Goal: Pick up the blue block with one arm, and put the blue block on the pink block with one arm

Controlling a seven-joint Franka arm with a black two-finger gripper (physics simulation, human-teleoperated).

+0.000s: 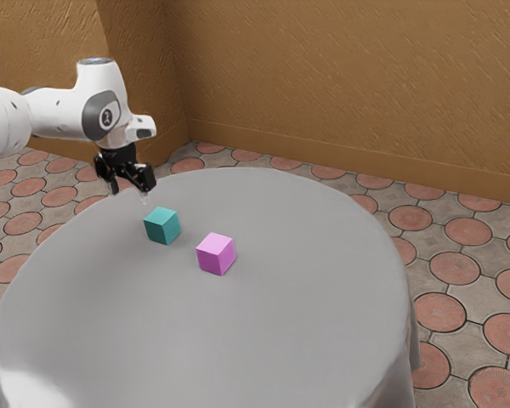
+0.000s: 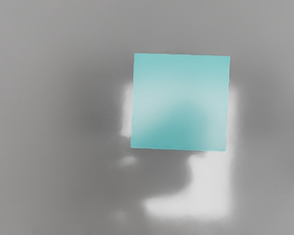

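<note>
The blue block (image 1: 162, 225), teal in shade, rests on the grey round table (image 1: 263, 340) toward its far left part. Just to its right and a bit nearer stands the pink block (image 1: 216, 253), a small gap apart from it. My black gripper (image 1: 129, 185) hangs above the table, up and to the exterior view's left of the blue block, touching nothing. Its fingers stand apart, open, with nothing between them. In the wrist view the blue block's top face (image 2: 180, 102) lies square beneath my hand, with shadow around it on the grey cloth.
The table's grey cloth drapes over the rim on the exterior view's right (image 1: 408, 323). Brown walls meet in a corner behind the arm (image 1: 144, 68). A floor of red round tiles (image 1: 467, 229) surrounds the table.
</note>
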